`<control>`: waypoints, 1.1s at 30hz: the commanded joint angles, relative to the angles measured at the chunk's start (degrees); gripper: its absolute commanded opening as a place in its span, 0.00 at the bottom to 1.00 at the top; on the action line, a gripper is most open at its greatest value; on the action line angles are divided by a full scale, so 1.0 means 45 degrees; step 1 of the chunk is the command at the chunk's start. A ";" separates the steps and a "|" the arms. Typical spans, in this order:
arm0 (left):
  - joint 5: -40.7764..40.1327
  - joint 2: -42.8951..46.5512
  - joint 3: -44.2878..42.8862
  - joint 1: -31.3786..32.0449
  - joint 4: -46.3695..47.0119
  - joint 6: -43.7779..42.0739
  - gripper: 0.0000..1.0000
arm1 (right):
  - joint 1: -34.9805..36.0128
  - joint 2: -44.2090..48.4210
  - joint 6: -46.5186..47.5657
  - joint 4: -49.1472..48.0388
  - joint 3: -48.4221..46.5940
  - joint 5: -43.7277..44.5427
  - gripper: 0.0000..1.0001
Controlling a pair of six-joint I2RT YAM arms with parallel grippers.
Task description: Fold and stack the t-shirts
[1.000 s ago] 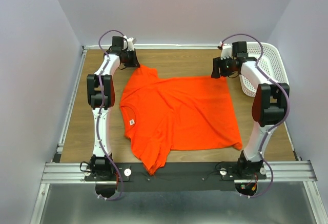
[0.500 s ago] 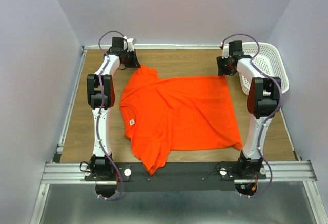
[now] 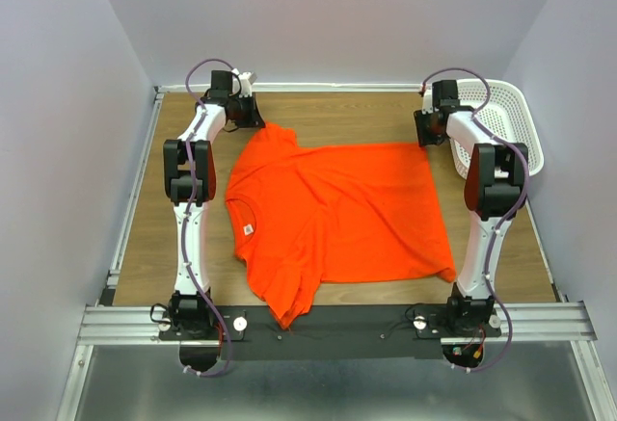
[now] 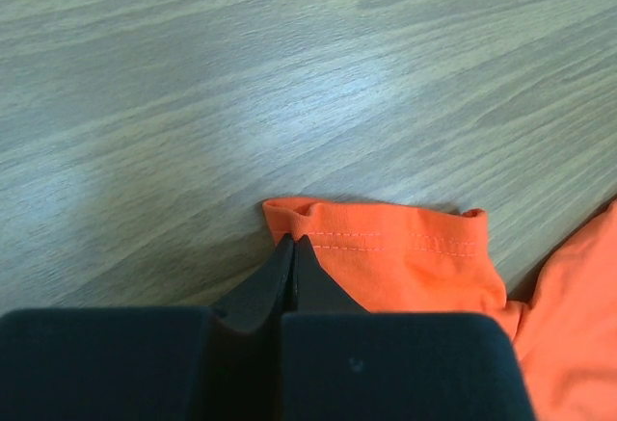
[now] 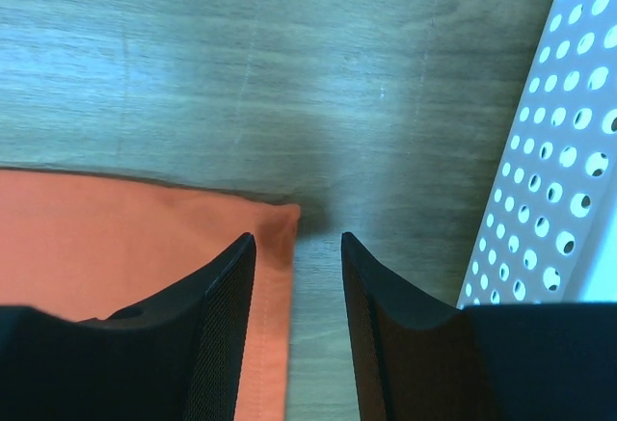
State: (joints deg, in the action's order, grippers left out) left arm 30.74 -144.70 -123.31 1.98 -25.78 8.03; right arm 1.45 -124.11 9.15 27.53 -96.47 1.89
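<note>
The bright orange-red t-shirt (image 3: pixel 337 209) lies spread flat on the wooden table, collar to the left and hem to the right. My left gripper (image 3: pixel 253 120) is at the far sleeve; in the left wrist view (image 4: pixel 292 240) its jaws are shut, pinching the corner of the sleeve hem (image 4: pixel 386 248). My right gripper (image 3: pixel 427 137) is at the shirt's far right hem corner. In the right wrist view (image 5: pixel 297 238) it is open, its jaws straddling that corner of the t-shirt (image 5: pixel 116 248) just above the table.
A white perforated basket (image 3: pixel 501 122) stands at the back right, close beside my right gripper; its wall shows in the right wrist view (image 5: pixel 559 151). The table's back edge and the walls are near both grippers.
My right arm has swung its wrist right and back, bringing the open gripper over the shirt's far right corner. The left arm and the shirt have not moved.
</note>
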 commanded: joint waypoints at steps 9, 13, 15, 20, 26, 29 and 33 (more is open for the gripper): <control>0.0551 0.0477 0.0233 -0.0049 0.0163 0.0051 0.00 | -0.0264 -0.1188 -0.0041 0.0445 0.0070 -0.2177 0.48; 0.0610 0.0613 0.0253 -0.0049 0.0202 0.0070 0.00 | -0.0284 -0.1579 -0.0099 0.0757 -0.0184 -0.2432 0.43; 0.0668 0.0672 0.0292 -0.0049 0.0240 0.0109 0.00 | -0.0264 -0.1696 -0.0099 0.0855 -0.0223 -0.2529 0.40; 0.0747 0.0750 0.0311 -0.0049 0.0280 0.0110 0.00 | -0.0577 -0.1891 -0.0138 0.1089 -0.0399 -0.2861 0.29; 0.0785 0.0848 0.0409 -0.0049 0.0319 0.0129 0.00 | -0.0909 -0.1911 -0.0041 0.1226 -0.0497 -0.3465 0.06; 0.0805 0.0945 0.0448 -0.0049 0.0338 0.0149 0.00 | -0.1045 -0.1658 0.0115 0.1226 -0.0458 -0.4168 0.01; 0.0786 0.1257 0.0604 -0.0049 0.0513 0.0149 0.00 | -0.1104 -0.0899 0.0408 0.1207 -0.0341 -0.5047 0.01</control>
State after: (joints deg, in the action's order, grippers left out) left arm 32.45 -143.22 -121.64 1.98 -25.21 8.23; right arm -2.76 -128.57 9.08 28.86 -99.26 -16.80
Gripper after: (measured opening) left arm 0.007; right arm 0.009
